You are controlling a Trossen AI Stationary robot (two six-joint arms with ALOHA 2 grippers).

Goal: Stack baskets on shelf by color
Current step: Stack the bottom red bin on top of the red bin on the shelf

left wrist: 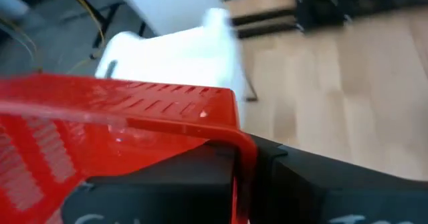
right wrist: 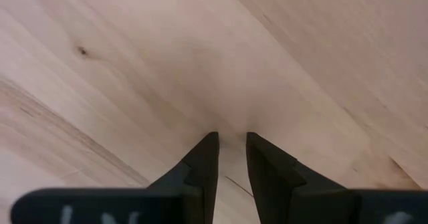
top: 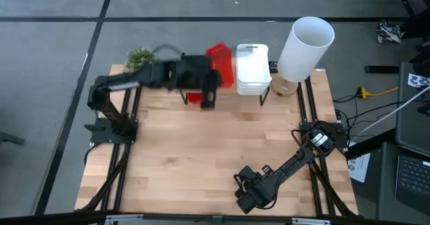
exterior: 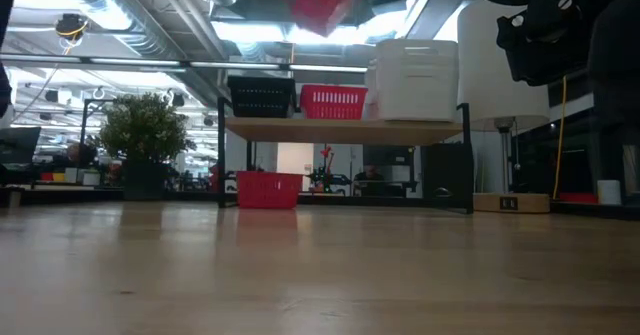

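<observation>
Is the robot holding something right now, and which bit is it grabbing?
Yes. The left gripper holds a red basket by its rim, jaws shut on the wall. The right gripper holds nothing.

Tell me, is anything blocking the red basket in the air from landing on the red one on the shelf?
No. The left gripper holds the red basket above the shelf's red basket, with clear air between.

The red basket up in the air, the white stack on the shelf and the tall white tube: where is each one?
Red basket (exterior: 325,3): low view, on its mesh side wall.
White stack (top: 252,67): high view, on the top basket's floor.
Tall white tube (top: 306,47): high view, on its side wall.
</observation>
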